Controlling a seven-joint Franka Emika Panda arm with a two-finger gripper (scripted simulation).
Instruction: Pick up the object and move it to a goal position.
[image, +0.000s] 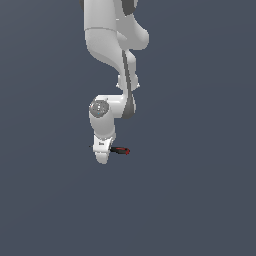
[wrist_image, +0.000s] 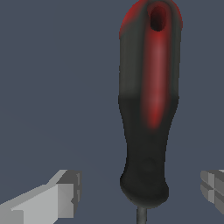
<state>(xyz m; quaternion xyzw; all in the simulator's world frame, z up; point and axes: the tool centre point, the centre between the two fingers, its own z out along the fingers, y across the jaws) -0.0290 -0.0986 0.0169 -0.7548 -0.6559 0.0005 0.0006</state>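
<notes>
The object is a small screwdriver with a black handle and a red end, lying on the dark grey floor. Its handle sticks out toward the exterior view's right from under my gripper, and a sliver of its thin shaft shows on the other side. In the wrist view the handle fills the middle, with the shaft starting at the frame's edge. My gripper is open and straddles the handle's narrow base. One finger and the other stand apart from the handle, with a gap on each side.
The white arm comes down from the top of the exterior view onto the spot. A flat, uniform dark grey floor lies all around.
</notes>
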